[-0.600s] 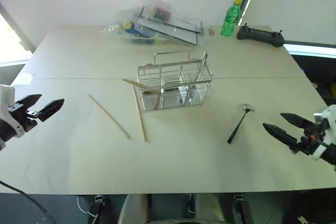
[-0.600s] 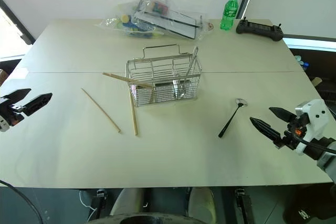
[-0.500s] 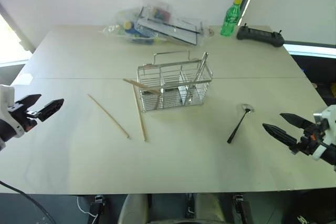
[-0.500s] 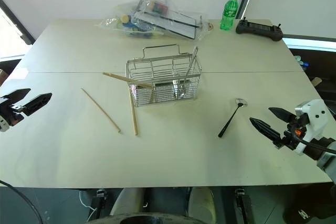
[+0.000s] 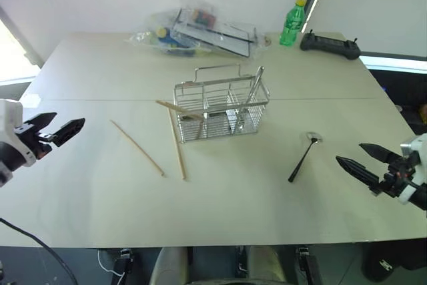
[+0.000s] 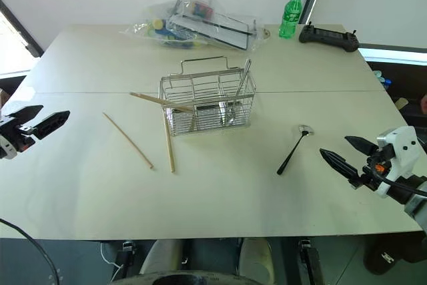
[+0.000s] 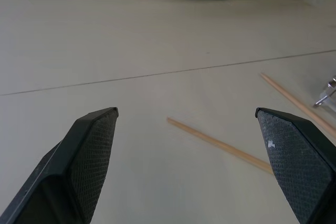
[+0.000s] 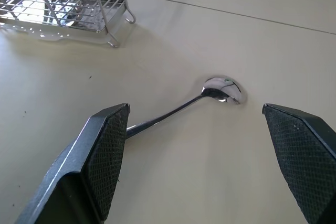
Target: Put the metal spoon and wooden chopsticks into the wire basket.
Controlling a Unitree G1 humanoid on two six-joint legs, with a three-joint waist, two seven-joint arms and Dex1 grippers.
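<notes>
The wire basket (image 5: pixel 220 101) stands mid-table with a plain silver utensil handle (image 5: pixel 255 88) leaning in it. One wooden chopstick (image 5: pixel 137 147) lies to its left, a second (image 5: pixel 177 146) lies nearer the basket, and a third (image 5: pixel 177 108) rests against the basket's left end. The metal spoon (image 5: pixel 303 157) lies on the table to the basket's right, bowl away from me. My left gripper (image 5: pixel 69 119) hovers open at the table's left edge, well short of the chopsticks (image 7: pixel 220 145). My right gripper (image 5: pixel 349 153) is open just right of the spoon (image 8: pixel 210 95), holding nothing.
A clear plastic bag of items (image 5: pixel 197 31) lies at the back of the table. A green bottle (image 5: pixel 292 23) and a black controller (image 5: pixel 330 45) sit at the back right. The table's front edge (image 5: pixel 213 241) runs well below both grippers.
My left gripper has edged slightly upward and toward the table's middle. The right gripper and the objects have stayed put.
</notes>
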